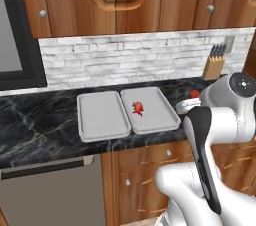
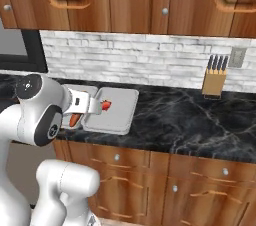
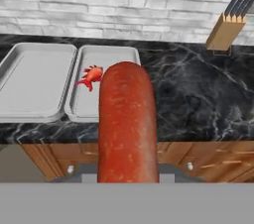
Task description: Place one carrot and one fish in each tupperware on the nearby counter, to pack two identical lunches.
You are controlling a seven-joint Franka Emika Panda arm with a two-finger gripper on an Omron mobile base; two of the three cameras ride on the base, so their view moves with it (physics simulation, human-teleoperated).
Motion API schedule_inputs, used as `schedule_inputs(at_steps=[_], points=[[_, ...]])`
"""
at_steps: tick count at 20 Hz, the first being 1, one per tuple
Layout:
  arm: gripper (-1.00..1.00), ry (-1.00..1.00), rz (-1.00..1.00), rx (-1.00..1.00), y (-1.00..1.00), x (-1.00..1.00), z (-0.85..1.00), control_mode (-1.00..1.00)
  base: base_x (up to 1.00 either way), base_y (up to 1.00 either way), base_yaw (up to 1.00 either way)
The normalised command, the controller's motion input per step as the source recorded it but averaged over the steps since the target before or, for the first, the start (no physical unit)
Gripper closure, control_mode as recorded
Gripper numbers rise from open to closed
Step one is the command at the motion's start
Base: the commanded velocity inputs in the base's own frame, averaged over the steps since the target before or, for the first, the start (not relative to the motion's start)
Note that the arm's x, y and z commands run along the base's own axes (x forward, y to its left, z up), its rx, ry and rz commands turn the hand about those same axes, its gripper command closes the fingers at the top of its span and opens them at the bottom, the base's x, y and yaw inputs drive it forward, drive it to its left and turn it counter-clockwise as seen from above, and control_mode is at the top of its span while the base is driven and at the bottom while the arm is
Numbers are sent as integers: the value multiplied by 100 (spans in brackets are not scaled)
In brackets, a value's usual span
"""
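Note:
Two light-grey tupperware trays lie side by side on the black counter (image 1: pixel 40 120). The left tupperware (image 1: pixel 102 116) holds nothing. In the right tupperware (image 1: pixel 156 112) lies a bright red fish (image 1: pixel 137 108). My gripper (image 1: pixel 190 99) hangs just right of that tray, shut on a stubby red-orange carrot (image 1: pixel 194 93). The hand view has the carrot (image 3: pixel 127 124) running up the middle and hiding the fingertips, with the fish (image 3: pixel 92 76) and both trays beyond it. From the right base view the carrot (image 2: pixel 74 120) hangs under the gripper (image 2: pixel 76 112), in front of the trays.
A wooden knife block (image 1: pixel 214 66) stands at the back right against the white brick wall. Brown wall cabinets hang above. A black-framed appliance (image 1: pixel 15 45) is at the far left. A long bare stretch of counter (image 2: pixel 190 120) runs right of the trays.

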Motion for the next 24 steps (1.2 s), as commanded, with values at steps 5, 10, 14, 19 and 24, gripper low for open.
schedule_inputs(at_steps=[5, 10, 14, 19, 24], points=[[100, 0, 0, 0, 0, 0, 0, 100, 53, 3, 0], [100, 15, 0, 0, 0, 49, -57, -100, 0, 0, 0], [100, 5, 2, 0, 2, 70, -63, -100, 0, 0, 0], [100, 0, 4, 0, 12, 87, -57, -100, 0, 0, 0], [100, 6, 3, 0, 5, 82, -41, -100, 0, 0, 0]])
